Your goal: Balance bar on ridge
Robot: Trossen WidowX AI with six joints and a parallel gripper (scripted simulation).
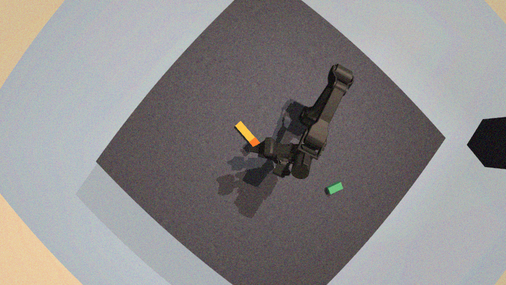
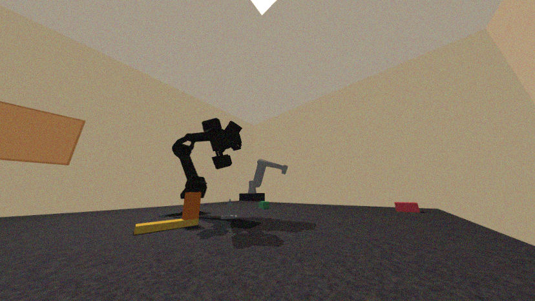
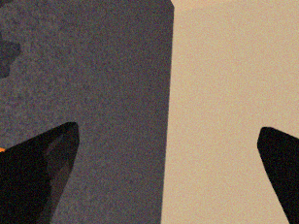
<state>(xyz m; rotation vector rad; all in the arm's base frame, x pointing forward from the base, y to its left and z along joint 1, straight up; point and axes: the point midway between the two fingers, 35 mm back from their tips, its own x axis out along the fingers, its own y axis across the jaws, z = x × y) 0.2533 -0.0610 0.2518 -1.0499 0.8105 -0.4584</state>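
Note:
The yellow bar [image 1: 244, 131] [image 2: 164, 225] lies low on the table. An orange block [image 1: 254, 142] [image 2: 191, 205] stands upright on one end of it. A faint, see-through pointed shape [image 2: 229, 210] farther back in the exterior camera looks like the ridge. In the top view the arm seems to hide most of it. My gripper [image 3: 169, 134] is open, its fingertips wide apart with nothing between them. It hangs well above the table, away from the bar. A sliver of orange [image 3: 2, 149] shows beside the left finger in the wrist view.
A green block [image 1: 335, 188] [image 2: 264, 205] is on the table. A red block [image 2: 406, 207] lies far right in the exterior view. A grey arm [image 2: 258, 174] on a black base [image 2: 251, 197] stands at the back. The table edge [image 3: 167, 135] crosses the wrist view.

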